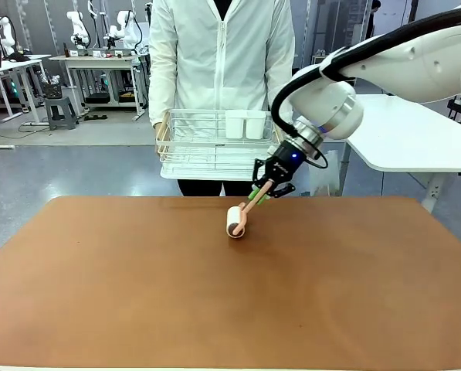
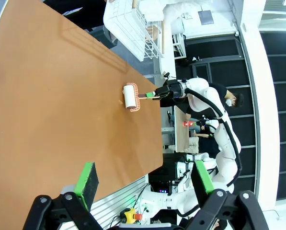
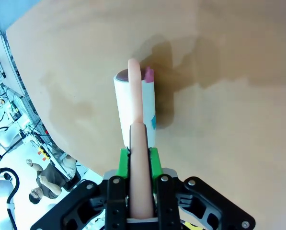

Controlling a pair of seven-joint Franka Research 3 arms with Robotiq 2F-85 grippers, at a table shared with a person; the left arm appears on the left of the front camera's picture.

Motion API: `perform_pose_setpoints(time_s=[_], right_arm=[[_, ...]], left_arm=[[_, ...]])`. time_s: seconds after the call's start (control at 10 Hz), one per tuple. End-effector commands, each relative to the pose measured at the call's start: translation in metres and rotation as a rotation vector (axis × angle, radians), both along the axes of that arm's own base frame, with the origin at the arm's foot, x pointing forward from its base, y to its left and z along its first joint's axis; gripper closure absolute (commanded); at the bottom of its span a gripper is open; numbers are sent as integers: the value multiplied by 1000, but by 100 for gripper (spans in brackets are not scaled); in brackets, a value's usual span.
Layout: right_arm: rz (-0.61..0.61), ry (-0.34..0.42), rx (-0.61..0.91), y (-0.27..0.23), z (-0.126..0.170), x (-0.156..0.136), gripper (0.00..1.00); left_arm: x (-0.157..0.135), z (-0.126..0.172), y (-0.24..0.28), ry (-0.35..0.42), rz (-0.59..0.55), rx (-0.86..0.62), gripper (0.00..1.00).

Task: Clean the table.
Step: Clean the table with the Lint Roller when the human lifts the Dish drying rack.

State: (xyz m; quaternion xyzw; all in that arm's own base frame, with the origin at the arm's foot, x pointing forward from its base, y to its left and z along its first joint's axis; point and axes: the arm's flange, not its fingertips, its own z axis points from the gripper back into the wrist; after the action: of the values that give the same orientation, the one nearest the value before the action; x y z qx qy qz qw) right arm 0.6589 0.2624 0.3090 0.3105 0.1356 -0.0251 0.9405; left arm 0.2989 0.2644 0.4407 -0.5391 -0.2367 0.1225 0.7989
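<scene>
A lint roller (image 1: 237, 221) with a white roll and a pink handle rests its roll on the reddish-brown table (image 1: 137, 294), near the far edge at the middle. My right gripper (image 1: 263, 191) is shut on the pink handle, reaching in from the right. The right wrist view has the green pads (image 3: 125, 163) clamping the handle, with the lint roller's white roll (image 3: 133, 112) pressed on the table (image 3: 229, 143). In the left wrist view my left gripper (image 2: 145, 177) hangs open over the table's near side (image 2: 47, 120), far from the lint roller (image 2: 131, 97), nothing between its fingers.
A person in a white jacket stands at the far side holding a white wire basket (image 1: 207, 144) with two white cups (image 1: 245, 124) in it. A white side table (image 1: 415, 135) stands at the right rear. The brown surface around the roller is bare.
</scene>
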Motion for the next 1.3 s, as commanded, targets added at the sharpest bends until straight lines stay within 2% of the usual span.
perform_pose_setpoints(time_s=[0.0,0.3,0.7,0.8,1.0,1.2], right_arm=[[43,25,-61,32,0,3,79],[28,-41,-77,58,5,0,79],[-19,-116,-18,50,28,-7,79],[-18,-131,-7,43,40,-9,79],[-16,-207,-33,19,74,-14,79],[20,-233,-81,-13,101,-26,79]], left_arm=[[-2,2,2,-11,4,-5,0],[-2,2,2,-11,4,-5,0],[-2,2,2,-11,4,-5,0],[-2,2,2,-11,4,-5,0],[-2,2,2,-11,4,-5,0],[-2,2,2,-11,4,-5,0]])
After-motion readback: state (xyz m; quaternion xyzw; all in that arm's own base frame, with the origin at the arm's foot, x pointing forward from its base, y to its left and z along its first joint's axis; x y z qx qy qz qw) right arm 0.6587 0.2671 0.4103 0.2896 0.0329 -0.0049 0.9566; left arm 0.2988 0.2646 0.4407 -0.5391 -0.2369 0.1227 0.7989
